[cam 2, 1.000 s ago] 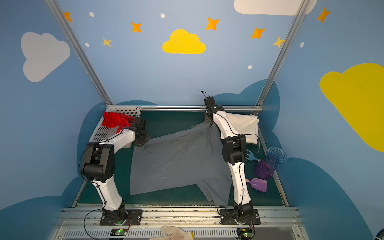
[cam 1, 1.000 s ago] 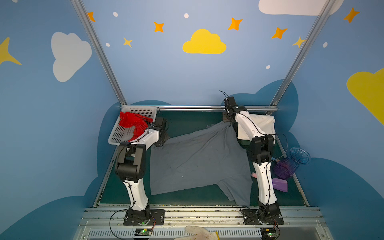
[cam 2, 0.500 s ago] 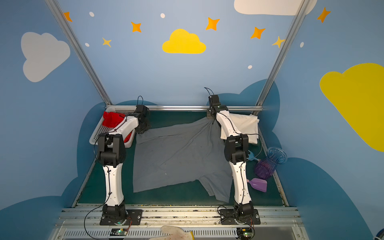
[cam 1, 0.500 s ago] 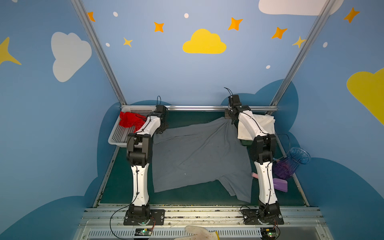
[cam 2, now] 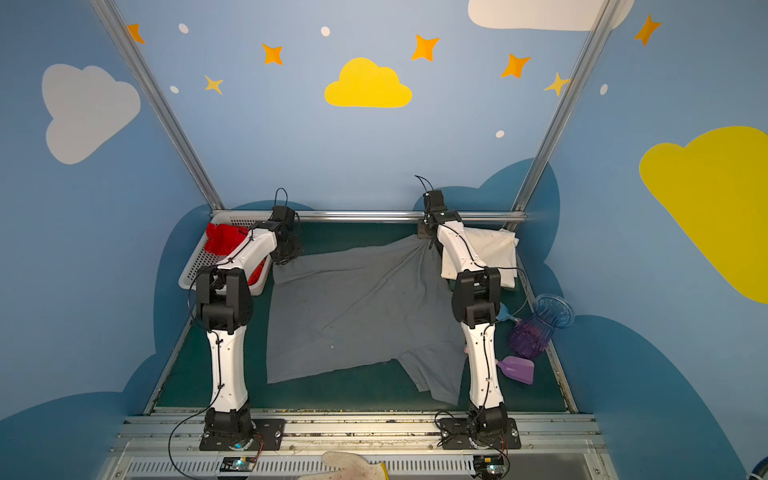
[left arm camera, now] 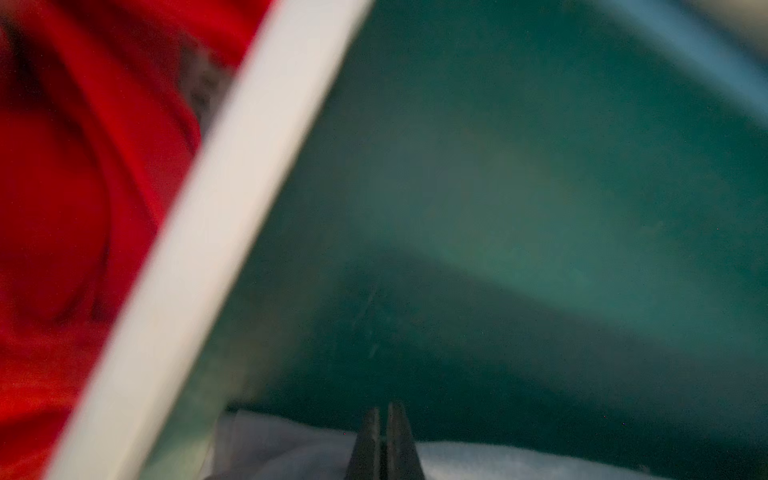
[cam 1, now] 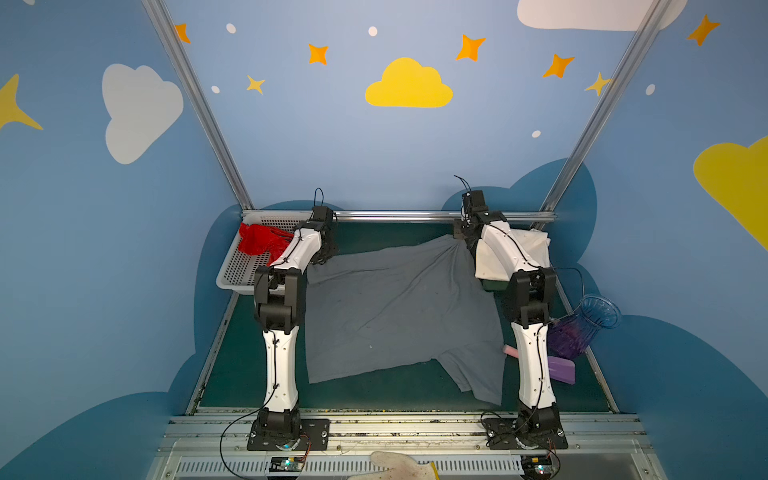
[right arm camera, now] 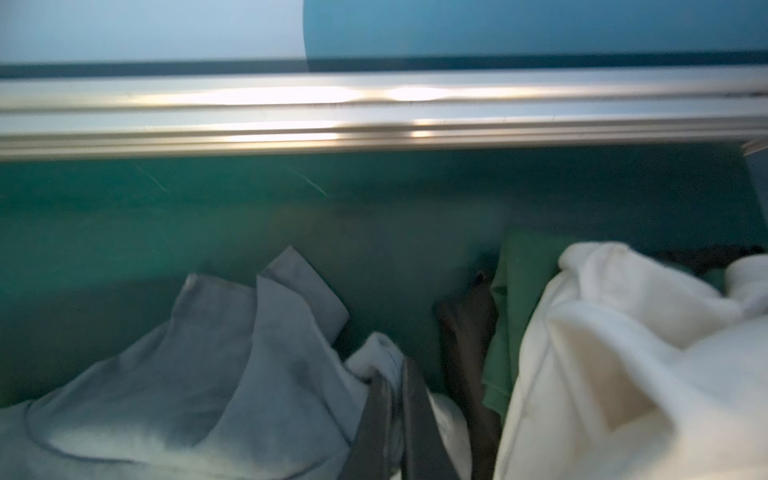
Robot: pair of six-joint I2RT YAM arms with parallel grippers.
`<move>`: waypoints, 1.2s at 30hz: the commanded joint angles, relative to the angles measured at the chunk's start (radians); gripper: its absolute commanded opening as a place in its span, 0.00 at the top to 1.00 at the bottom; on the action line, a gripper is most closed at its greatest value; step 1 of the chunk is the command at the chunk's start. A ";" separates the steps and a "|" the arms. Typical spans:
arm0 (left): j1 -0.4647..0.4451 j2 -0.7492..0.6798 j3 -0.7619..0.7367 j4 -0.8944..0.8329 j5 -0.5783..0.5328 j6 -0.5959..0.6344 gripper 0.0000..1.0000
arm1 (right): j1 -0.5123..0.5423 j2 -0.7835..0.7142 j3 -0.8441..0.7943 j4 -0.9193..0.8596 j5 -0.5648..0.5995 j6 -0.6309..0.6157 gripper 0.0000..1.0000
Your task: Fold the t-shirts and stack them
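Top views both show the green worktop (cam 1: 374, 395) with the grey t-shirt (cam 1: 399, 316) spread across its middle between the two arms. Its near hem lies flat and one sleeve lies toward the right arm's base. Just right of that arm, near the worktop's right edge, sits a purple scoop (cam 1: 562, 370). A little farther back is a clear blue-violet vase (cam 1: 590, 326), tilted.

Farther on, the shirt's far edge is gathered at both corners. At the far-left corner the left tool (left arm camera: 384, 438) is narrow. The left wrist view shows its tips pressed together with grey cloth bunched at their base, pinching the grey t-shirt there. At the far-right corner the right tool (right arm camera: 397, 411) is likewise narrow and clamped on a gathered fold of the same shirt, with creases fanning out from it across the cloth.

Beside the left tool the white basket (cam 1: 232, 276) stands at the worktop's far-left corner, with the red t-shirt (cam 1: 259, 243) heaped in its far end. On the far right the cream-white t-shirt (cam 1: 530, 249) lies folded, partly hidden by the right arm. The right wrist view shows it resting on a green cloth (right arm camera: 521, 291). Behind everything a metal rail (right arm camera: 374, 108) runs along the worktop's back edge, below the blue wall
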 commanded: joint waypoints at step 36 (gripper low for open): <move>0.012 -0.025 0.000 0.206 -0.081 0.235 0.96 | -0.095 -0.334 -0.604 0.372 -0.089 0.122 1.00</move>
